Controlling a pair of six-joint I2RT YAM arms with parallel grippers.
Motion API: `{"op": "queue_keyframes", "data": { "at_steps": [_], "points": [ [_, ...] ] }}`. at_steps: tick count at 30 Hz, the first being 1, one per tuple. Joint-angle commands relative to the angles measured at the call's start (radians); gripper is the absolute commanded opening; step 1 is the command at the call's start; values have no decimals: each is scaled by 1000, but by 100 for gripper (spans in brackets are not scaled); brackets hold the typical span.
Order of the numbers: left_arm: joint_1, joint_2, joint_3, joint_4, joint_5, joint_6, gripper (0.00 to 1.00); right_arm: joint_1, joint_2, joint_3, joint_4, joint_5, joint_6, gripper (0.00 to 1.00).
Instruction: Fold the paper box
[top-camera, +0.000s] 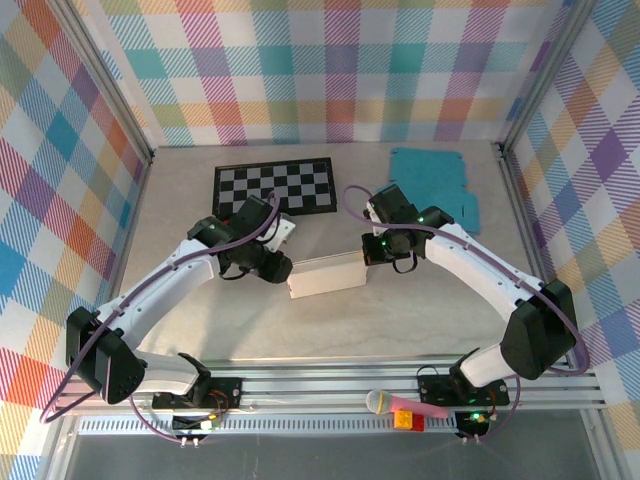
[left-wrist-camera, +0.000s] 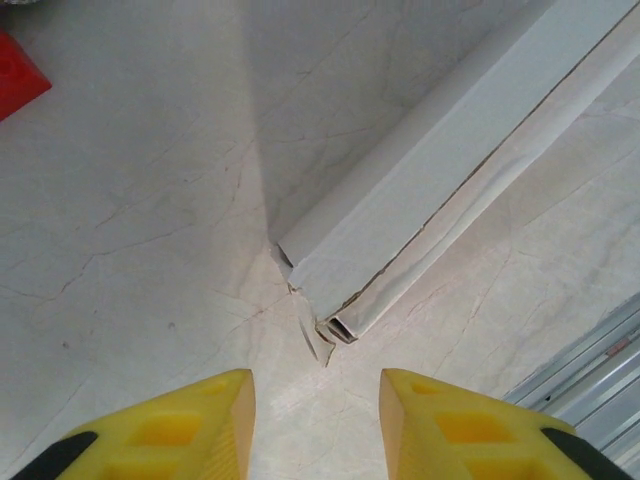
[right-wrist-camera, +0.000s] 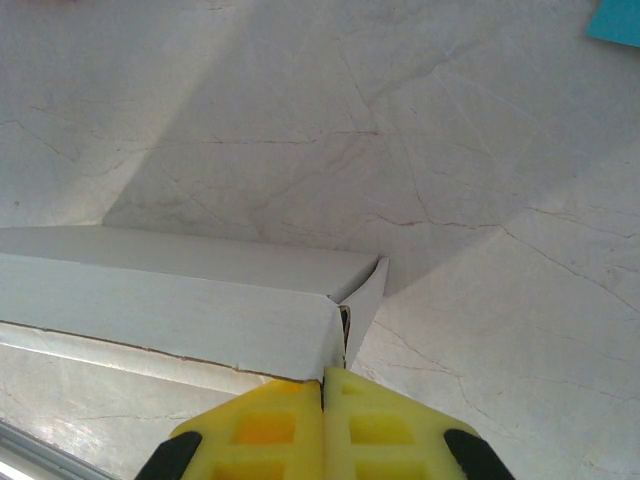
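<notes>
step: end flaps, judged | paper box (top-camera: 326, 276): mid-counter (top-camera: 420, 325), between both arms | left end effector (left-wrist-camera: 317, 400): open, empty, just short of box's left end | right end effector (right-wrist-camera: 325, 385): closed against right-end flap | next: likely ease left in, tuck loose flap squarely

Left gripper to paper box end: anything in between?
Left wrist view: just bare tabletop between the open left gripper and the near corner of the paper box, where a small flap points toward the jaws.
</notes>
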Motion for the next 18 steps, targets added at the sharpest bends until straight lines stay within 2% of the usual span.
{"op": "queue_keyframes", "data": {
  "at_steps": [1,18],
  "points": [
    [6,6,28,-20,-15,-24,34,8,10,17,-35,3,17,0],
    [-14,71,55,-7,-32,-32,22,8,14,15,-34,9,29,0]
  ]
}}
